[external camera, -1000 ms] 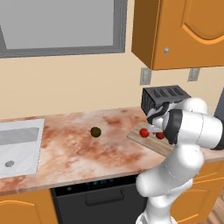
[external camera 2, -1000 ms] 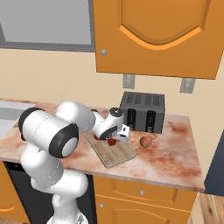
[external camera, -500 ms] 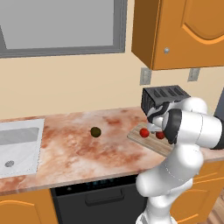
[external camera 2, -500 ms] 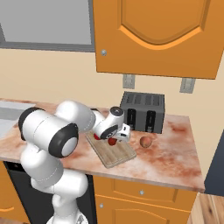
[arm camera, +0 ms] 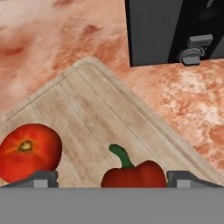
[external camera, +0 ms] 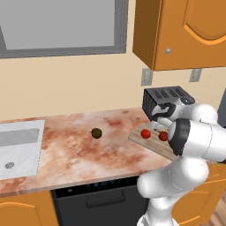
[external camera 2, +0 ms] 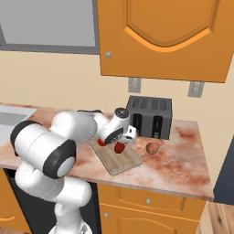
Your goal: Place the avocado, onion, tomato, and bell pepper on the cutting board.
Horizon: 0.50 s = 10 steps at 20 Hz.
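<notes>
Your pincer (arm camera: 112, 178) stands open just above the bell pepper (arm camera: 133, 174), red with a curled green stem, which lies beside the tomato (arm camera: 29, 152) on the striped tan cutting board (arm camera: 94, 114). Half done, it seems: the onion (external camera 2: 152, 148) and avocado (external camera: 96, 133) wait on the bench (external camera: 75, 143).

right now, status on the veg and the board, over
Fingers open over bell pepper. Pepper and tomato on cutting board. Avocado and onion on the counter, off the board. Toaster behind the board.
</notes>
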Motion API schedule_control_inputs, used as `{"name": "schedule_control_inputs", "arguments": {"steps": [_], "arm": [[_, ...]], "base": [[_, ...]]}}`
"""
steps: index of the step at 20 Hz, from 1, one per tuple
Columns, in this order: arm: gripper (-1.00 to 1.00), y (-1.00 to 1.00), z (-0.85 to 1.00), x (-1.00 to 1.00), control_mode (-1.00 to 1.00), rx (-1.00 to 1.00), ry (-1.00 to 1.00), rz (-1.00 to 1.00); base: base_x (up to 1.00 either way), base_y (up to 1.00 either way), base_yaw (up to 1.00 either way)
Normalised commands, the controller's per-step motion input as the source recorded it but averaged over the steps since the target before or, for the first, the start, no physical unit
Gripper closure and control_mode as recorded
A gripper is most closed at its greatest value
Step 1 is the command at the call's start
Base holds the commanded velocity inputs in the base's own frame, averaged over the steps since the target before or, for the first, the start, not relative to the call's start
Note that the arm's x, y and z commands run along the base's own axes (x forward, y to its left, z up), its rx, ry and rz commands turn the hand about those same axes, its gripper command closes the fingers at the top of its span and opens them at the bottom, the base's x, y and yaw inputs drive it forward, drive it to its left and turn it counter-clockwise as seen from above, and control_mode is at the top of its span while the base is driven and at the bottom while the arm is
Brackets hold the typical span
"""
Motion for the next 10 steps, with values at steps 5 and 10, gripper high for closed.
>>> {"name": "schedule_control_inputs", "arguments": {"steps": [5, 10], "arm": [[-1.0, 0.09, 0.71, -0.3, -1.0, -0.01, -0.13, 0.01], [-1.0, 0.48, 0.68, -0.38, -1.0, -0.03, -0.07, 0.02]], "base": [[0.0, 0.0, 0.0], [0.0, 0.0, 0.0]]}}
